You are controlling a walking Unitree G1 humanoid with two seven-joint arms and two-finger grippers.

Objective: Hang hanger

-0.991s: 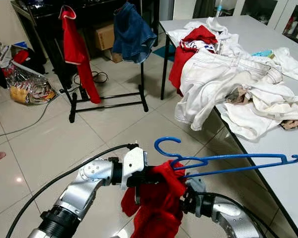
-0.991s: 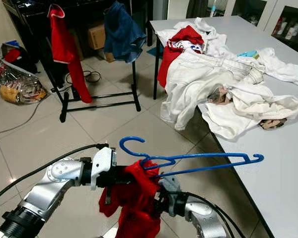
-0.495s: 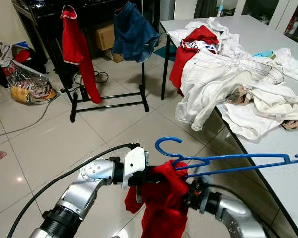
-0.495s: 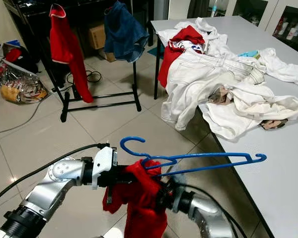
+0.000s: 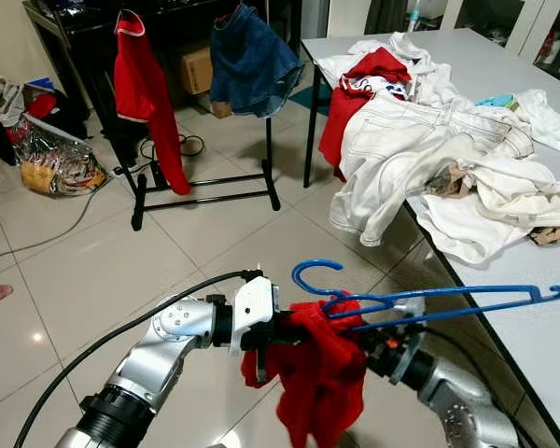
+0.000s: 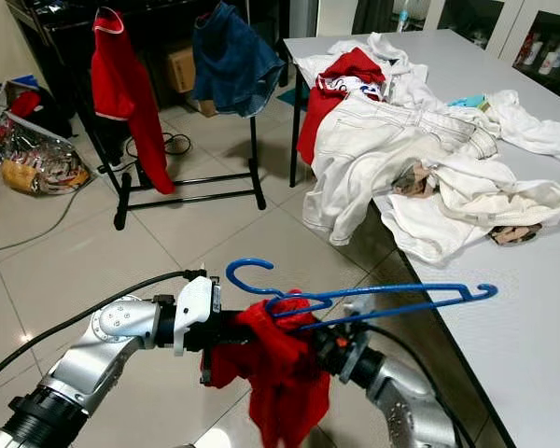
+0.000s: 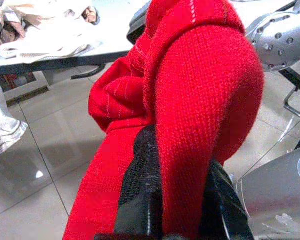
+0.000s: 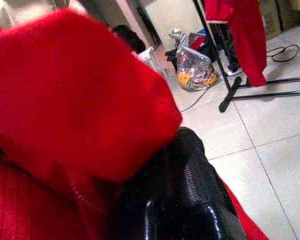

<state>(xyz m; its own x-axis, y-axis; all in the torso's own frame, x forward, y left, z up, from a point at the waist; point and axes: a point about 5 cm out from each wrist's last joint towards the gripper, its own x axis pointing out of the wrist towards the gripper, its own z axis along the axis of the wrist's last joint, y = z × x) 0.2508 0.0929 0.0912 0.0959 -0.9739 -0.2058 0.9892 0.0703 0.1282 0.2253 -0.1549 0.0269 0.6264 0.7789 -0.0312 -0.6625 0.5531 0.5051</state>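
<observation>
A blue plastic hanger (image 5: 448,297) hangs level in front of me, its hook (image 5: 313,271) pointing left. A red knit garment (image 5: 322,373) is bunched around its neck and droops below. My left gripper (image 5: 275,334) reaches in from the left and is shut on the red knit; the left wrist view has the cloth (image 7: 200,100) pinched between its black fingers (image 7: 140,200). My right gripper (image 5: 378,338) sits under the hanger bar, half buried in the garment. In the right wrist view its fingers (image 8: 180,200) lie together against the red cloth (image 8: 70,100).
A black clothes rack (image 5: 205,191) stands ahead on the tiled floor, carrying a red top (image 5: 145,84) and blue jeans (image 5: 252,56). A grey table (image 5: 541,327) on the right holds a pile of white clothes (image 5: 429,149). Bags (image 5: 56,163) lie at far left.
My right arm has risen and shifted right under the hanger bar. The red garment has spread further along the hanger. The left gripper has held still.
</observation>
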